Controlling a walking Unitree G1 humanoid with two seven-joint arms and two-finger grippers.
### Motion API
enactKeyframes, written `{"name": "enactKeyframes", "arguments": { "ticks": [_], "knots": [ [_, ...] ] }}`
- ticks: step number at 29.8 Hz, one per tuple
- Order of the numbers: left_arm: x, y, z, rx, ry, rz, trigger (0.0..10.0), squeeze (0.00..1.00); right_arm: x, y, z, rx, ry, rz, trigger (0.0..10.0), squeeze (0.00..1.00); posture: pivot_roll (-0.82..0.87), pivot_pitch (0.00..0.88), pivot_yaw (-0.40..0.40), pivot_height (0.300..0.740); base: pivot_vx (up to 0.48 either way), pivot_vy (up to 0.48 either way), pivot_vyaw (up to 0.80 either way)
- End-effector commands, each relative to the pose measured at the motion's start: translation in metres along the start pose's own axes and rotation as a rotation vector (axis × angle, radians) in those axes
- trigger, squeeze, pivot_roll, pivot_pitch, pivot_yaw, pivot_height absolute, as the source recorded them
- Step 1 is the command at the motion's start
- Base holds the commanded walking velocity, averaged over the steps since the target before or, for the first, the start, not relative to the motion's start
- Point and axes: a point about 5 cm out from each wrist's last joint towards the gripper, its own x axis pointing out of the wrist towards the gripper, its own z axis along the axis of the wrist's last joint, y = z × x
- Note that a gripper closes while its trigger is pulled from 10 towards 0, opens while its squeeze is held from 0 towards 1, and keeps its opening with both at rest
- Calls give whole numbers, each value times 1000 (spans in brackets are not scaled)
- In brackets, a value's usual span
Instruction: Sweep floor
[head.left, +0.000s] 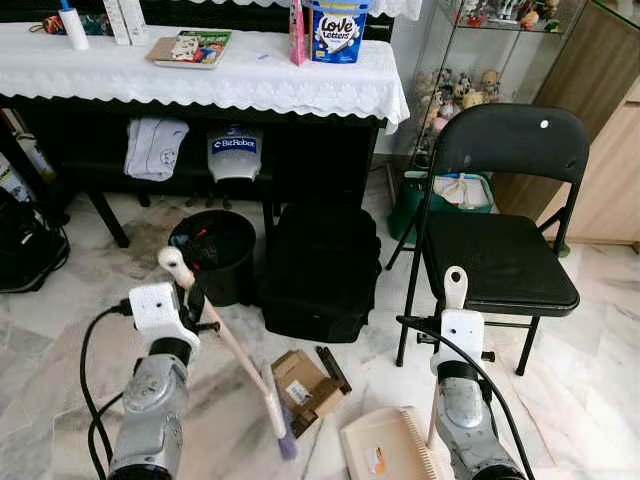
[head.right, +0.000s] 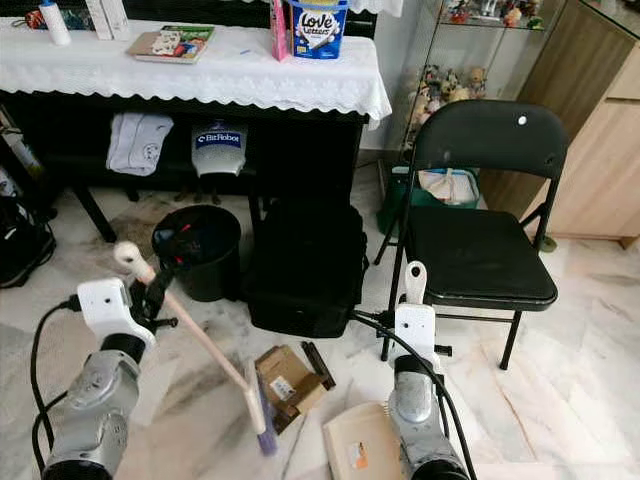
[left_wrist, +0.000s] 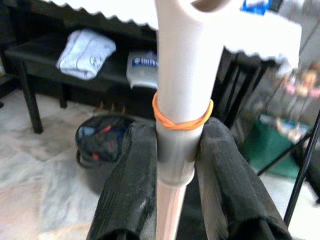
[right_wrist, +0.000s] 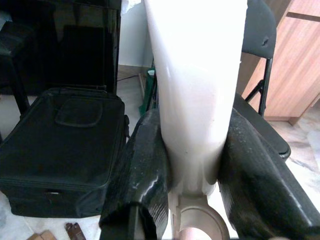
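Left wrist view shows the left claw (left_wrist: 175, 170) clenched on the broom (head.left: 235, 355) handle, its bristles on the floor (head.left: 590, 400) against a box (head.left: 305, 388). Right claw (right_wrist: 195, 165) grips the dustpan (head.left: 385, 445) handle, beside a chair (head.left: 505, 260); a bin (head.left: 215, 250) and bag (head.left: 320, 270) stand in front of the bench (head.left: 250, 75).

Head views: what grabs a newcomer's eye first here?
The left hand is clamped on a pale broom angled down to a crumpled cardboard box on the marble floor. The right hand grips the dustpan by its handle, just right of that box. Behind stand a black bin, a black bag and a folding chair.
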Motion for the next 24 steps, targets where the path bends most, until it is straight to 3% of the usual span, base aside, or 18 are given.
{"name": "enactKeyframes", "arguments": {
  "ticks": [1,7,12,20,24],
  "knots": [
    [7,-3,20,-66,-75,-10,10000,0,2,-2,2,-3,-11,-2,10000,0,79,95,-43,740,0,0,0],
    [10,-5,24,-170,-77,-16,10000,0,2,-2,3,-1,-9,-5,10000,0,77,95,-41,740,0,0,0],
    [7,-11,16,-206,2,-91,10000,0,2,-2,3,-1,-9,-6,10000,0,76,98,-40,740,0,0,0],
    [3,-20,6,-139,85,-172,10000,0,2,-2,2,-2,-6,-7,10000,0,79,101,-40,740,0,0,0],
    [-1,-28,-2,-57,138,-246,10000,0,2,-2,2,-2,-5,-8,10000,0,78,101,-40,740,0,0,0]
  ]
}}
